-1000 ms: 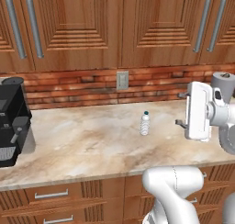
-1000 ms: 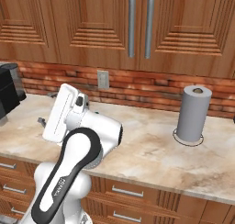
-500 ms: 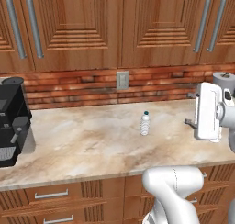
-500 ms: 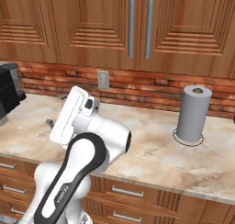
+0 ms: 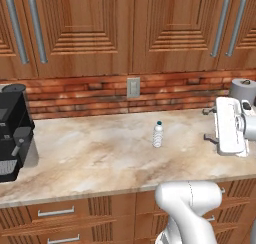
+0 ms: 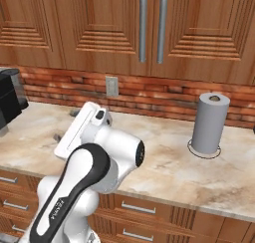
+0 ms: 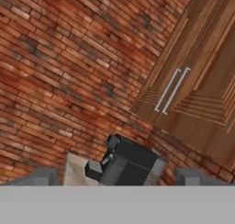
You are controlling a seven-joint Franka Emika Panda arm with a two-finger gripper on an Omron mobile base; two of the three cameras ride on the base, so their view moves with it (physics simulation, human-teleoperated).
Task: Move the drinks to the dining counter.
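On the marbled counter [image 5: 100, 158] the water bottle [image 5: 158, 134] stands upright, well left of the wide-open, empty gripper [image 5: 209, 124].

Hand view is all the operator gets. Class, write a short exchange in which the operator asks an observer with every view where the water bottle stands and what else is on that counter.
Operator: I see bricks and a black coffee machine. Where is the water bottle?
Observer: The water bottle stands upright on the marbled counter, between the coffee machine and the open gripper.
Operator: What stands on the gripper's other side?
Observer: A grey paper-towel roll stands upright further right on the counter, near the brick wall.
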